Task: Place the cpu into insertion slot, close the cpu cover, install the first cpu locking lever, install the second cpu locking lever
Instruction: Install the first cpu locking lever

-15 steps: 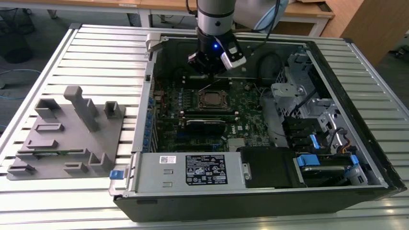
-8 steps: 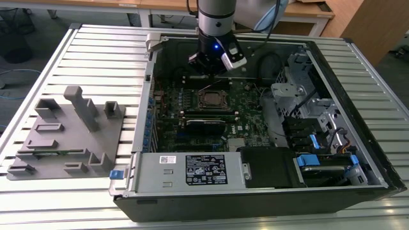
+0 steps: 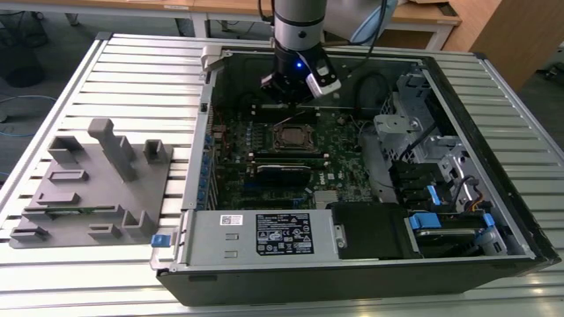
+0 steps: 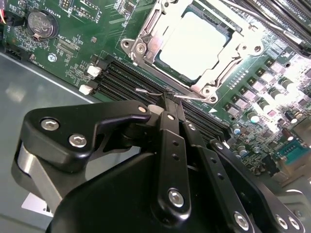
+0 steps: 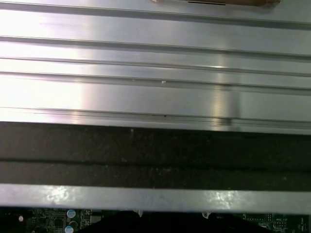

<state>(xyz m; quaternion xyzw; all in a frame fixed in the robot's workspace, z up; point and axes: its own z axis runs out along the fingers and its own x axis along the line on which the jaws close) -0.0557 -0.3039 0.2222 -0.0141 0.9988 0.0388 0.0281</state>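
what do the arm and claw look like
In the exterior view the arm is a silver-grey tube with a dark band, ending in a black wrist with a small blue light and a white-edged box on its side. In the second wrist view the claw is black, built of rounded linkage bars joined by silver screws.

The cpu (image 4: 194,43) is matt metal, the cpu cover (image 4: 235,48) shinier metal.

Arm (image 3: 298,20) is held vertical, wrist directed downward | gripper (image 4: 173,102) is seen drawn closed | fingers (image 4: 167,145) are pressed side by side
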